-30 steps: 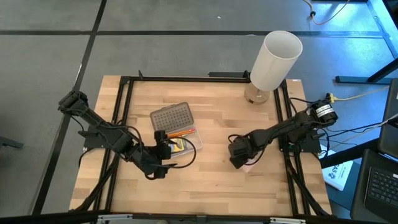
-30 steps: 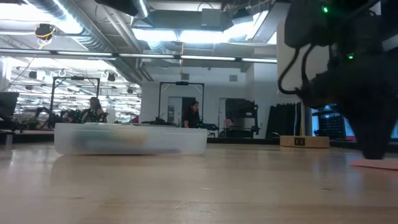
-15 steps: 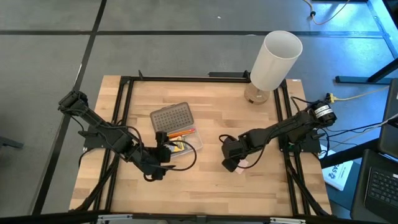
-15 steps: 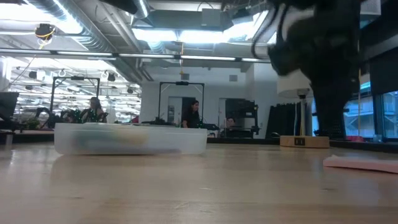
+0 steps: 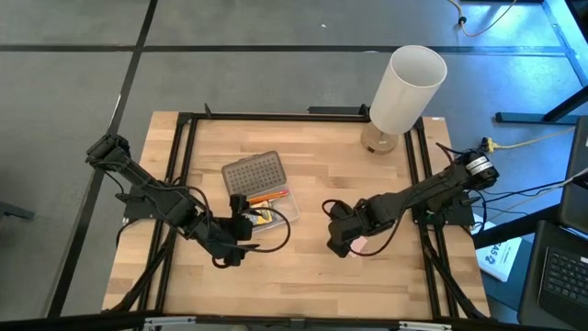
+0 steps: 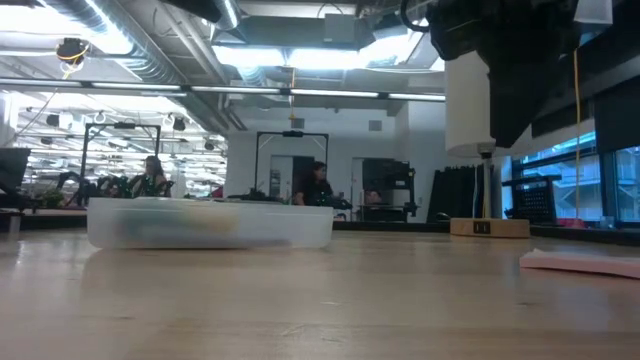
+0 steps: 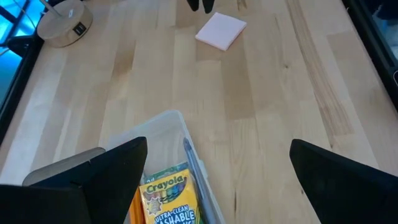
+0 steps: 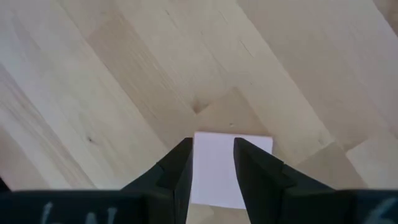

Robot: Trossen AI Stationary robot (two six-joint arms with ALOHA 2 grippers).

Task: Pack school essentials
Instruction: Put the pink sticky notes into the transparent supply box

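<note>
The small pink square pad (image 8: 214, 167) lies flat on the wood, also seen as the pad (image 5: 365, 245) and pad (image 6: 582, 262). My right gripper (image 8: 214, 163) hangs above it, open by a narrow gap, one finger over each side of the pad without touching. My left gripper (image 7: 217, 144) is open wide at the near side of the clear case (image 5: 273, 210). In the case lie the green-and-yellow crayon box (image 7: 168, 200), the slim grey pen (image 7: 193, 169) and orange pencils (image 5: 268, 197). The scissors I cannot make out.
The dimpled grey lid (image 5: 253, 173) lies at the case's far side. The tall white cylinder (image 5: 407, 88) stands on its round base (image 7: 62, 27) at the far right corner. A black frame (image 5: 188, 147) runs along the table's edges. Bare wood lies between case and pad.
My right gripper has moved toward the table's left and a little nearer, then risen off the table. The pink pad has slid a short way left with it and now lies flat, apart from the fingers. My left arm has kept still.
</note>
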